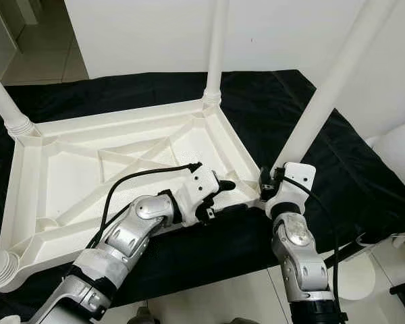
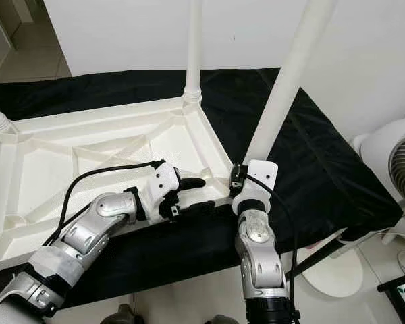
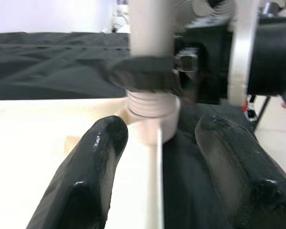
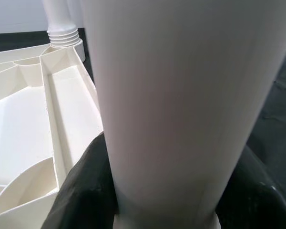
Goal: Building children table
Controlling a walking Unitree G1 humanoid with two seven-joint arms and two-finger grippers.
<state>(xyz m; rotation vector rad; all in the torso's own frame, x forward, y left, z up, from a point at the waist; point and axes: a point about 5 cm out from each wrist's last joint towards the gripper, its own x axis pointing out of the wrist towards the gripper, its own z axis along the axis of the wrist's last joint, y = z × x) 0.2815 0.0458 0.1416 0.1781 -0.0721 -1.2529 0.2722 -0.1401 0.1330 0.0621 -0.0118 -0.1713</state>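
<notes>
table legs (image 1: 337, 74) cut off above

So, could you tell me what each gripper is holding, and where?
Right gripper clamps the near-right table leg just above its base. Left gripper holds nothing, open astride the tabletop's rim.

The upturned tabletop (image 1: 67, 182) and its legs (image 1: 324, 88) look like smooth cream plastic with a faint sheen. It rests on a matt black cloth (image 1: 364, 182), softly creased. The arms' casings are brushed silver metal, and the left gripper's fingers (image 3: 93, 171) are glossy black.
</notes>
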